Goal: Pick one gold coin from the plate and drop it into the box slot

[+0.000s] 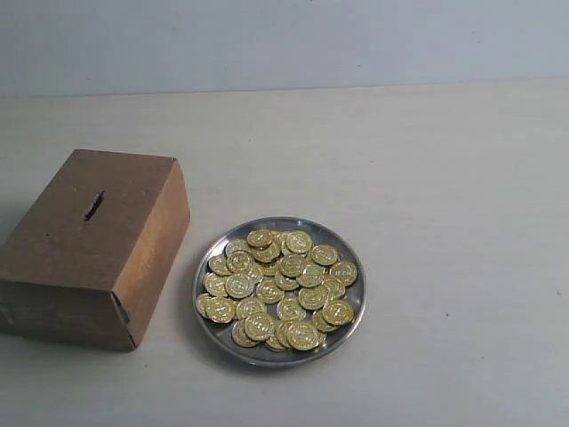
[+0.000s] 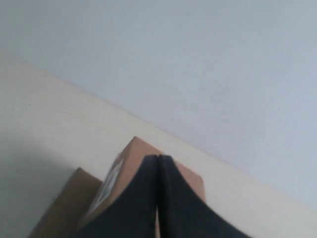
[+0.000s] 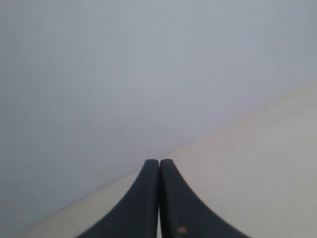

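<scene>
Our left gripper (image 2: 157, 166) has its fingers pressed flat together with nothing between them, and the box (image 2: 132, 152) sits just past its tips. Right gripper (image 3: 159, 168) is closed up empty too, facing only bare table (image 3: 257, 163) and wall (image 3: 99, 74). The slot (image 1: 93, 205) is in the box's top face. Plate (image 1: 286, 223) sits just beside the box, toward our right arm's side, heaped with gold coins (image 1: 280, 286).

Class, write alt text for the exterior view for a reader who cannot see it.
A round silver plate heaped with gold coins sits on a pale table, just right of a brown box. A short dark slot is cut in the box's top face.
</scene>
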You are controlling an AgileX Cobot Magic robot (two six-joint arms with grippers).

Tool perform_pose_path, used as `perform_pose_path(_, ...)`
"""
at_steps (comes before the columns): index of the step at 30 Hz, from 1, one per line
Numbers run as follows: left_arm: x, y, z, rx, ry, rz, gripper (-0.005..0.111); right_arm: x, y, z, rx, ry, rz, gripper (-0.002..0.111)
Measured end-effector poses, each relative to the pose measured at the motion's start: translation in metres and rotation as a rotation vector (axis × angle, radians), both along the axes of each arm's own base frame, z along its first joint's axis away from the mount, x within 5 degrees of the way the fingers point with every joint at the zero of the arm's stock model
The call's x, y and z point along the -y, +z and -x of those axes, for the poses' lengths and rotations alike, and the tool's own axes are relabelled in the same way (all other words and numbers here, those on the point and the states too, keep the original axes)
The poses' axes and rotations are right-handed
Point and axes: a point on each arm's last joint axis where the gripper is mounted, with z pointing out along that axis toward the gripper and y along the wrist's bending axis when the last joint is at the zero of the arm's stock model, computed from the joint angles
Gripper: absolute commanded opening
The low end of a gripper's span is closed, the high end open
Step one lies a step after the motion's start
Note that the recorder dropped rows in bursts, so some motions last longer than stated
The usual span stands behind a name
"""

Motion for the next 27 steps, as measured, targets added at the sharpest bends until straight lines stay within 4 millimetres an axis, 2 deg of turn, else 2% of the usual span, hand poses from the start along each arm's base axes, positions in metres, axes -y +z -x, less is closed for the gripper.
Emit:
perform_pose_path(15,-0.001,0.004,0.000,0.034,0.015,0.082,0.000,0.001,0.004,0.000,0.033,-0.008,-0.108,0.000)
perform_pose_path(22,0.002,0.001,0.000,-0.011,-0.013,0.161,0.000,0.001,0.004,0.000,0.024,-0.002,-0.130,0.000)
perform_pose_path(24,0.005,-0.001,0.001,-0.049,-0.043,0.194,0.000,-0.002,0.025,0.005,0.025,0.031,-0.122,0.000)
perform_pose_path(25,0.008,0.007,0.003,-0.057,-0.079,0.161,0.000,-0.004,0.049,0.013,0.063,0.053,-0.076,0.000)
perform_pose_path(26,0.010,0.014,0.005,-0.048,-0.102,0.123,0.000,-0.005,0.064,0.018,0.089,0.065,-0.038,0.000)
perform_pose_path(27,0.013,0.031,0.009,-0.012,-0.144,0.037,0.000,-0.007,0.092,0.028,0.117,0.086,0.045,0.000)
